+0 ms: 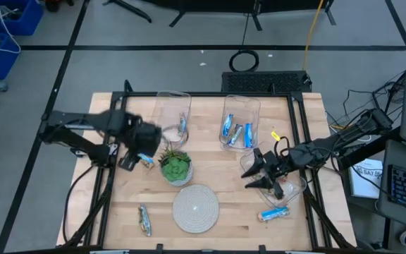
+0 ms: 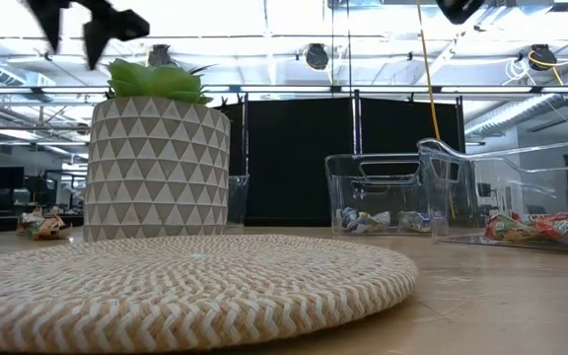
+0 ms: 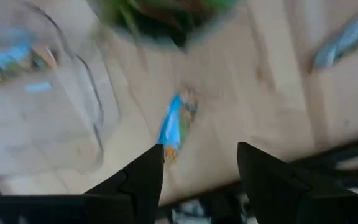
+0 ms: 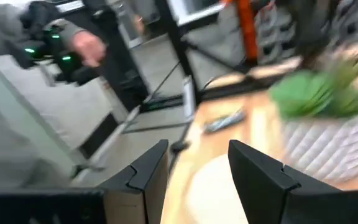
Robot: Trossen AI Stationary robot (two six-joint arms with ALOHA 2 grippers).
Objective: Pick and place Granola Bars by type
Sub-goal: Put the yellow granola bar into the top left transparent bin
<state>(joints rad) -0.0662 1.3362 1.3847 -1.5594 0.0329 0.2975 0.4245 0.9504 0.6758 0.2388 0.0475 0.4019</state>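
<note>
The left claw (image 1: 138, 159) hangs over the left part of the tabletop (image 1: 224, 212), its fingers (image 3: 135, 180) spread apart with nothing between them; in the left wrist view a bright blue granola bar (image 3: 175, 127) lies flat on the wood just beyond the fingertips, and from above that bar (image 1: 147, 161) sits just beside the claw and close to the potted plant (image 1: 175, 167). Behind the claw, toward the far edge, stands a clear bin (image 1: 173, 116) holding one blue bar (image 1: 182, 126). The plant, in its white triangle-patterned pot (image 2: 156, 168), stands near the middle, with a round woven mat (image 1: 195, 207) in front of it toward the near edge. A multicoloured bar (image 1: 144, 220) lies alone on the wood left of the mat. The right claw (image 1: 257, 171) hovers over the right side, its fingers (image 4: 260, 177) also apart and empty, above the inner edge of a clear bin (image 1: 296, 189) at the right side; the low view shows that bin (image 2: 521, 192) carrying red and green wrapped bars (image 2: 540, 229). Behind this claw a second far bin (image 1: 240, 121) holds several blue-silver bars (image 1: 235, 132). A blue-silver bar (image 1: 273, 213) rests on the tabletop near the front right corner, just outside the right bin. In the right wrist view, a person's hand (image 4: 86, 46) shows in the room beyond the tabletop, holding a dark device with green lights.
</note>
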